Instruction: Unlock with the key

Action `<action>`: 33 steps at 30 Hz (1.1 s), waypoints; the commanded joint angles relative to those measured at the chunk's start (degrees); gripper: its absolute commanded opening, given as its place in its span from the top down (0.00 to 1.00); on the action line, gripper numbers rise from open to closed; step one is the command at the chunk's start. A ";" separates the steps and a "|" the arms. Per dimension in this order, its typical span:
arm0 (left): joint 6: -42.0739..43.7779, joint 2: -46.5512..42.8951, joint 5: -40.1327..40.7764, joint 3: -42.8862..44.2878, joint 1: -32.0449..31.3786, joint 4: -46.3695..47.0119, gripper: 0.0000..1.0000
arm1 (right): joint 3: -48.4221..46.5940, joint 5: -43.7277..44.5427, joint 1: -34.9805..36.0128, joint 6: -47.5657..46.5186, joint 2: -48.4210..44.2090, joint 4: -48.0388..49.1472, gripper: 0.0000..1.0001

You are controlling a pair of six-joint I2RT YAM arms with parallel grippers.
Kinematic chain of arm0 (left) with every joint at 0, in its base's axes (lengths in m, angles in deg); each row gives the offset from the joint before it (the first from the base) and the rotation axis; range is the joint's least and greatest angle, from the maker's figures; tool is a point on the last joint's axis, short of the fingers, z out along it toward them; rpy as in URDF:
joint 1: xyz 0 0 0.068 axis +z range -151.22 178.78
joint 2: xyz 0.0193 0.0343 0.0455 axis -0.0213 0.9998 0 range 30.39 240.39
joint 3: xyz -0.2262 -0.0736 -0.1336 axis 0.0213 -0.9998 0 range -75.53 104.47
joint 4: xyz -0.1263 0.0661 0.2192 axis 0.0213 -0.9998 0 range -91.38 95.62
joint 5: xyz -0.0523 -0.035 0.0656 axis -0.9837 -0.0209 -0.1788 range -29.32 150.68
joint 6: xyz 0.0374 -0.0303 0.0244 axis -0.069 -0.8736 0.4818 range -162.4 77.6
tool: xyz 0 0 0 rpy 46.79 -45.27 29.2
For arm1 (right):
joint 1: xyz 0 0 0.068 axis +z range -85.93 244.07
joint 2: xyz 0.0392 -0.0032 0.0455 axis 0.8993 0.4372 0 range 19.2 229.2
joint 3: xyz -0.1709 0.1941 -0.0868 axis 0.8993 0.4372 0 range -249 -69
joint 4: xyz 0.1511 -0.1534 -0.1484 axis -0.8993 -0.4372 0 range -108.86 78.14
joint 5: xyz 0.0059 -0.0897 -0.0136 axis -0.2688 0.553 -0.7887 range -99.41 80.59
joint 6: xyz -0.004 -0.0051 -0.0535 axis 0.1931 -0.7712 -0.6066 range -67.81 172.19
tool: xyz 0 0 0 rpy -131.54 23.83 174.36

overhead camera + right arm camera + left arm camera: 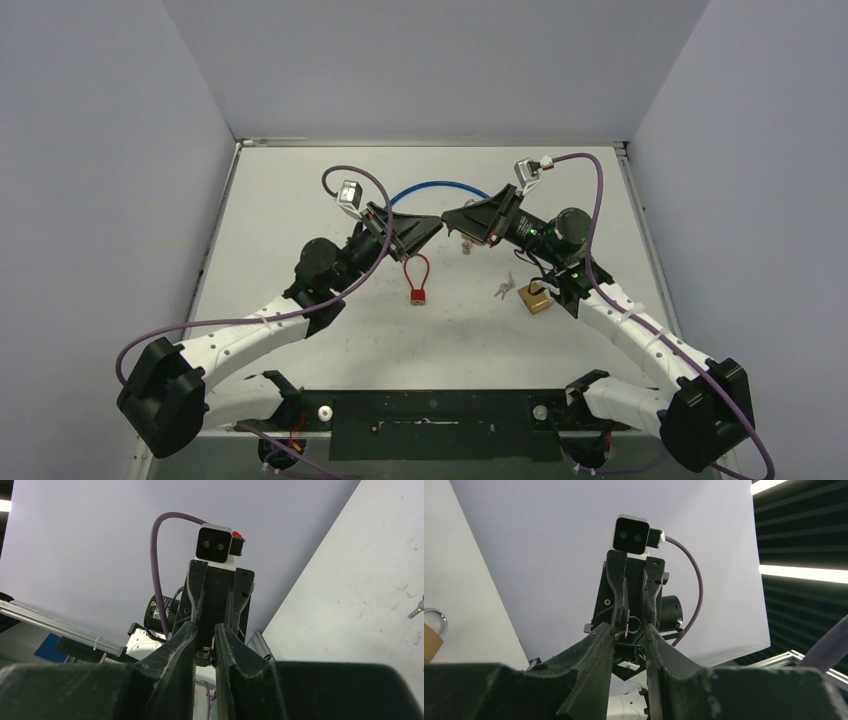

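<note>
My two grippers meet tip to tip above the table's middle. My right gripper (452,217) is shut on a small key on a wire ring (204,651), pinched between its fingertips; more of the bunch dangles below it (466,244). My left gripper (432,223) is open, its tips on either side of the same key and ring (631,625), with gaps showing on both sides. A red padlock (418,295) with a long red shackle lies on the table below the left gripper. A brass padlock (537,299) lies under the right arm and shows in the left wrist view (431,639).
A blue cable loop (440,188) lies behind the grippers. Loose keys (505,291) lie beside the brass padlock; one key tip shows in the right wrist view (416,610). Grey walls close in the table on the left, back and right.
</note>
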 commanded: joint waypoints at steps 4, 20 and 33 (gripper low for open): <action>1.19 -1.32 4.34 1.65 -0.19 -0.31 0.76 | -2.99 -0.12 0.20 -0.15 -1.16 0.64 1.00; 0.39 -0.03 3.61 2.08 -1.12 1.20 0.85 | -3.65 0.28 0.20 0.92 -0.99 -0.31 1.00; 0.08 0.79 2.95 2.66 -1.49 0.04 0.92 | -4.10 0.77 0.20 0.52 -0.39 -1.21 1.00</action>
